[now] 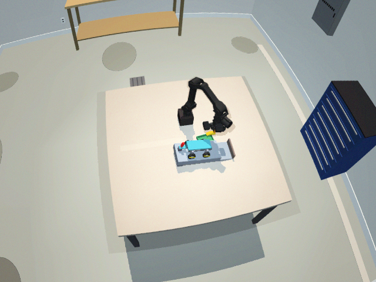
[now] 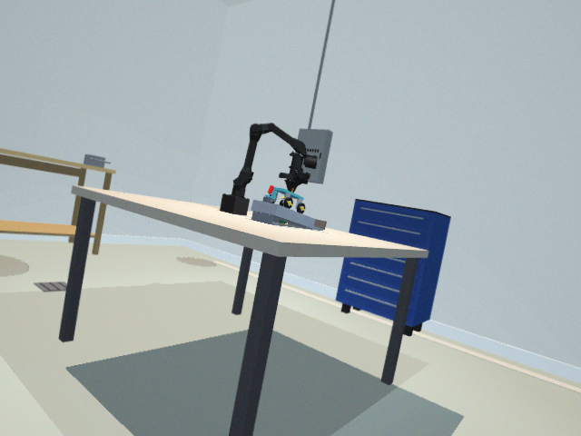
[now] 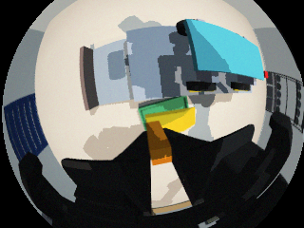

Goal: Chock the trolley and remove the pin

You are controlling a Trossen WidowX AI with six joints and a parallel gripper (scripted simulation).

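My gripper [image 1: 214, 131] [image 2: 292, 188] [image 3: 155, 134] is shut on the orange handle of the yellow chock [image 1: 210, 133] [image 3: 180, 120] and holds it in the air. In the wrist view the chock overlaps the green tray [image 1: 204, 137] [image 3: 163, 107], which lies beside the ramp. The cyan trolley [image 1: 198, 144] [image 2: 290, 193] [image 3: 227, 49] stands on the grey ramp [image 1: 198, 161] [image 2: 267, 208] [image 3: 146, 59]. The red-headed stop pin [image 1: 182, 144] [image 2: 270, 189] [image 3: 266, 74] stands at the trolley's uphill end. The chock's black base is not visible.
A brown end board [image 1: 231, 148] [image 2: 320, 223] [image 3: 88, 78] closes the ramp's low end. The arm's base [image 1: 185, 117] [image 2: 234, 204] stands on the table [image 1: 182, 200] behind the ramp. A blue drawer cabinet [image 1: 328, 133] [image 2: 389, 262] stands beyond the table.
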